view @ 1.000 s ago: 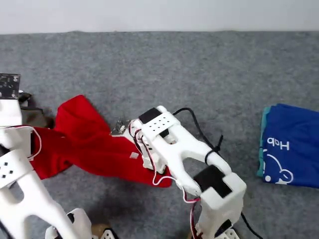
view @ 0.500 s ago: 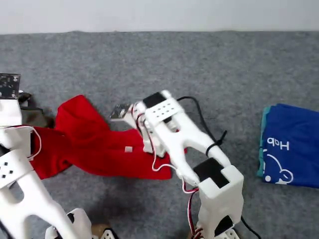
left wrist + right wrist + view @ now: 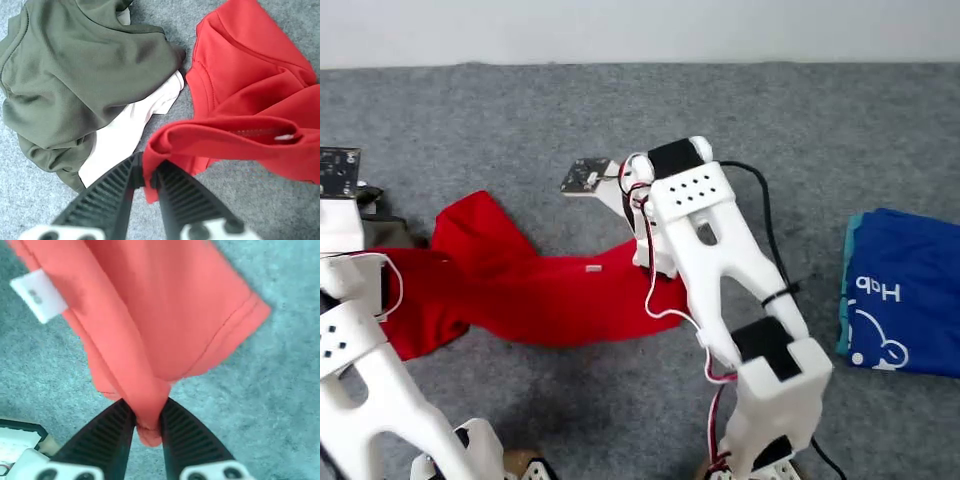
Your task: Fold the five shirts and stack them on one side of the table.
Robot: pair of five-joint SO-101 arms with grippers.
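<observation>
A red shirt [image 3: 525, 290] hangs stretched between my two arms above the grey table. My left gripper [image 3: 147, 182] is shut on one bunched edge of the red shirt [image 3: 235, 135] at the table's left. My right gripper [image 3: 147, 422] is shut on another edge of the red shirt [image 3: 145, 325], near the table's middle [image 3: 655, 265]. A small white label [image 3: 39, 295] shows on the cloth. A folded blue shirt [image 3: 905, 290] lies at the right side. An olive shirt [image 3: 80, 75] and a cream shirt [image 3: 127, 135] lie crumpled under my left arm.
The grey carpet-like table top [image 3: 770, 130] has free room at the back and between the red shirt and the blue one. The white arm bases stand along the front edge [image 3: 760, 440].
My right arm has lifted and moved back and to the right, pulling its end of the red shirt along and stretching the cloth out. The left arm has kept still.
</observation>
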